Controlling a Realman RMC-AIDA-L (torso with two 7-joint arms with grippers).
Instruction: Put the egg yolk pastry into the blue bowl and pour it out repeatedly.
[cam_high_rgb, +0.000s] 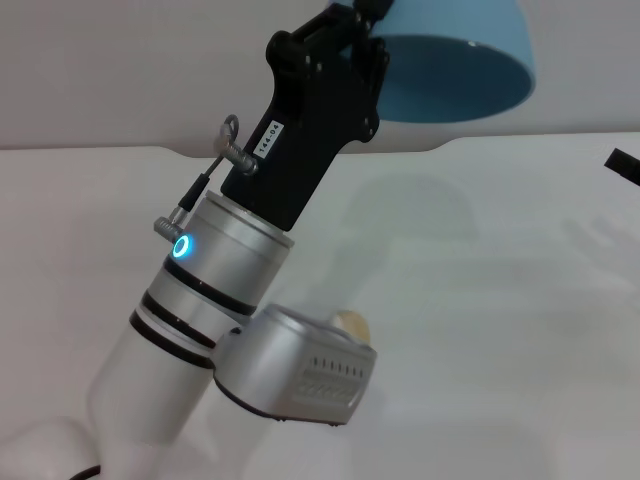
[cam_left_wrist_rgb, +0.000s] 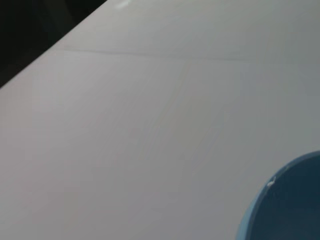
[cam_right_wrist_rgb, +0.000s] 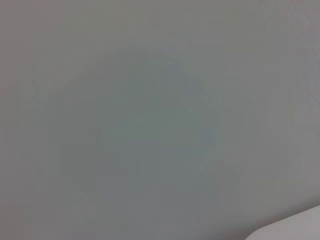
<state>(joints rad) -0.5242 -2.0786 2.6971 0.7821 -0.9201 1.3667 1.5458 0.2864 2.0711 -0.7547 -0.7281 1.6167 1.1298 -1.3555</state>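
While the left gripper (cam_high_rgb: 372, 30) holds the blue bowl (cam_high_rgb: 460, 60) raised high at the far side of the scene and tipped so its opening faces down and toward the robot, the egg yolk pastry (cam_high_rgb: 352, 323) lies on the white tabletop (cam_high_rgb: 500, 330) close to the robot, mostly hidden behind the left arm's elbow housing. Only a small tan sliver of it shows. The left fingers cannot be seen clearly at the bowl's rim, but the bowl hangs from that gripper, so they appear closed on its edge. In the left wrist view a curve of the bowl's rim (cam_left_wrist_rgb: 280, 200) shows against bare tabletop, with nothing visible in that part of the bowl. The right gripper (cam_high_rgb: 625, 165) shows only as a dark tip at the right edge of the head view; whether its fingers are spread or closed cannot be told.

The bowl looks emptied, so the pour seems done and the pastry would next need picking up. It is probably light and soft, with a matte, doughy skin that should not slip but could dent or crumble under a hard squeeze. A gentle pinch across its rounded sides would suit. The glossy bowl is likely stiff and slick, so a rim grip needs firm pressure.
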